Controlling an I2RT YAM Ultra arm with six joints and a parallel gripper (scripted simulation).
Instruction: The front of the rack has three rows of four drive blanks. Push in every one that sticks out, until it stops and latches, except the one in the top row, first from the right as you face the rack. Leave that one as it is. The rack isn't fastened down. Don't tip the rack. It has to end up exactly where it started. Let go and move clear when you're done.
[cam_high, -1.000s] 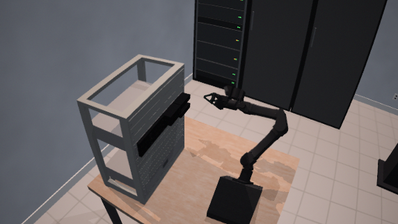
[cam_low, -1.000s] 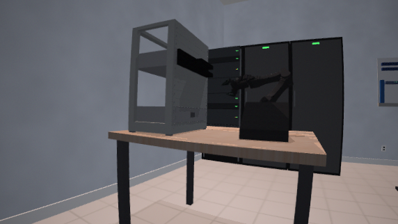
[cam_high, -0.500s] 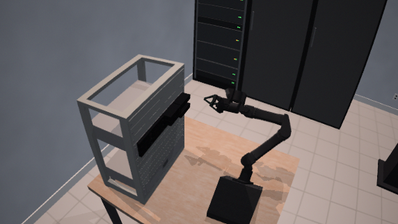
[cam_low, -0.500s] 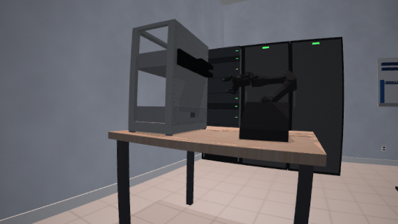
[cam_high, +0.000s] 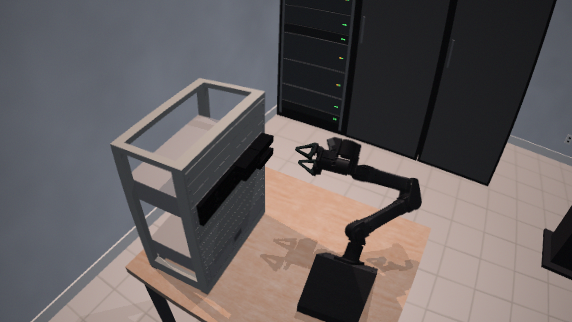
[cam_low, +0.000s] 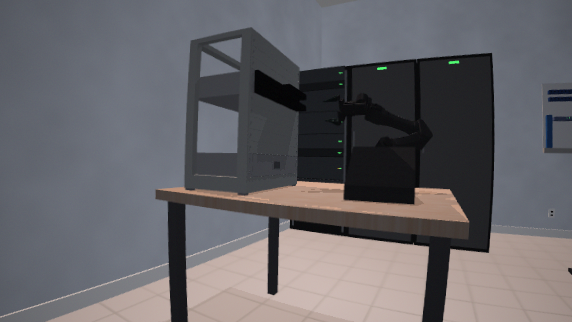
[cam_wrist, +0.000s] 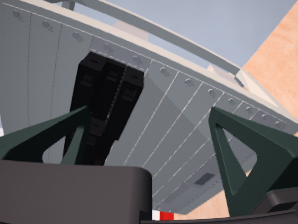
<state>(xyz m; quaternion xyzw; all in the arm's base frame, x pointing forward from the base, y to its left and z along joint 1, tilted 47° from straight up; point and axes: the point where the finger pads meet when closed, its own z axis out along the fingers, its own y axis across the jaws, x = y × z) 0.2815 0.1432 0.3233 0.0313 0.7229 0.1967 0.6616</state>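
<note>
The grey rack (cam_high: 240, 125) (cam_low: 272, 145) (cam_wrist: 173, 110) stands upright on the left part of the wooden table (cam_high: 300, 220) (cam_low: 310, 205). A black band of drive blanks (cam_high: 225, 192) (cam_low: 275, 87) runs across its front. Several blanks (cam_high: 257, 155) (cam_low: 295, 97) (cam_wrist: 103, 106) at the end nearest the server cabinets stick out farther than the others. My gripper (cam_high: 299, 156) (cam_low: 330, 110) (cam_wrist: 149, 113) is open and empty. It hangs in the air in front of that end of the rack, a short way off and pointing at the sticking-out blanks, touching nothing.
The arm's black base (cam_high: 337, 290) (cam_low: 380, 175) stands on the table's right part. Tall dark server cabinets (cam_high: 400, 75) (cam_low: 450, 150) stand behind the table. A small dark label plate (cam_high: 239, 233) (cam_low: 276, 164) sits low on the rack's front.
</note>
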